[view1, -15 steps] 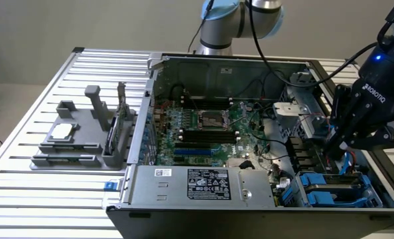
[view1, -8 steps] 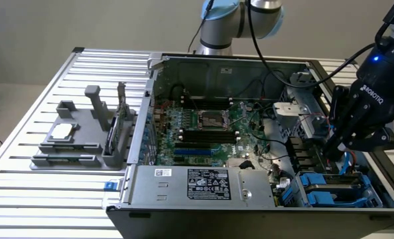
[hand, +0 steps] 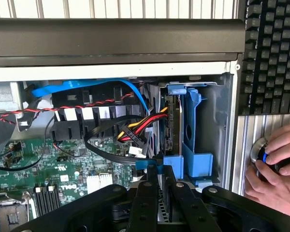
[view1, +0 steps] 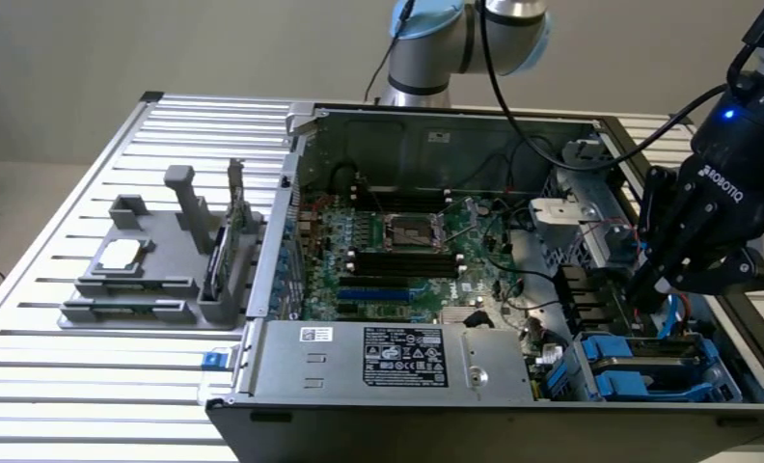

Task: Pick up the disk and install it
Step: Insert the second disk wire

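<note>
The jaws are drawn close together, pinching something thin at the cables, clear of the disk (hand: 173, 126). The gripper (view1: 650, 286) hangs over the drive bay (view1: 652, 371) at about four o'clock in the open computer case (view1: 308, 174). The disk stands on edge between the blue bay walls, apparently part-way seated, so pickup looks done and final seating remains. Beside the case, at three o'clock, a person's hand (hand: 275, 169) rests on a knob below a keyboard (hand: 273, 53).
</note>
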Robot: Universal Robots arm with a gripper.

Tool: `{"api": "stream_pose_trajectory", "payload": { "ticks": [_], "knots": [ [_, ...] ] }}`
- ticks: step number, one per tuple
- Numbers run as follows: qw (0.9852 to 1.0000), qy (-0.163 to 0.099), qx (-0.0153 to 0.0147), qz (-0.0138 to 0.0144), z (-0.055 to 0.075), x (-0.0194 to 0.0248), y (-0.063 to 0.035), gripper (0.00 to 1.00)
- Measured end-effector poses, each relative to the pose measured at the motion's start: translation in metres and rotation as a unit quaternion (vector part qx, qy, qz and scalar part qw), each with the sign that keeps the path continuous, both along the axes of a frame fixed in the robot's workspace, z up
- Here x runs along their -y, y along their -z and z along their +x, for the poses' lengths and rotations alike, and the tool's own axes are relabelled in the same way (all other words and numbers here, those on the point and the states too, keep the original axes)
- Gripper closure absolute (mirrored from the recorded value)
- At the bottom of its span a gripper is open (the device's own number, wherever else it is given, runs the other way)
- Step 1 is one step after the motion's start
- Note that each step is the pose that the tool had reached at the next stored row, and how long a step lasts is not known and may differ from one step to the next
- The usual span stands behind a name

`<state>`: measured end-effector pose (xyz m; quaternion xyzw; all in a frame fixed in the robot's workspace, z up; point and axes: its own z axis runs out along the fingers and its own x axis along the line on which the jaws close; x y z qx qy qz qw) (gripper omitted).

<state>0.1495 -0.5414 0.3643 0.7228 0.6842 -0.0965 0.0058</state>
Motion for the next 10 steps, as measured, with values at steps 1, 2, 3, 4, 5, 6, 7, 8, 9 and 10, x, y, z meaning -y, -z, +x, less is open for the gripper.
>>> {"api": "stream_pose_trajectory", "payload": {
  "ticks": [1, 2, 3, 4, 5, 6, 7, 8, 9, 10],
  "knots": [
    [1.0, 0.0, 0.0, 0.0, 0.0, 0.0, 0.0, 0.84],
    [1.0, 0.0, 0.0, 0.0001, 0.0, 0.0, 0.0, 0.84],
    [1.0, 0.0, 0.0, 0.0002, -0.0001, 0.0, 0.0, 0.84],
    [1.0, 0.0, 0.0, 0.0004, -0.0002, 0.0, 0.0, 0.84],
    [1.0, 0.0, 0.0, 0.0006, -0.0002, 0.0002, -0.0001, 0.84],
    [1.0, 0.0, 0.0, 0.0012, -0.0003, 0.0005, -0.0001, 0.84],
    [1.0, 0.0, 0.0, 0.0023, -0.0004, 0.001, 0.0, 0.84],
    [1.0, -0.001, 0.0, 0.0038, -0.0006, 0.0016, 0.0, 0.84],
    [1.0, -0.001, 0.0001, 0.0057, -0.0007, 0.0025, -0.0001, 0.84],
    [1.0, -0.002, 0.0002, 0.0081, -0.0008, 0.0038, 0.0, 0.84]
  ]
}}
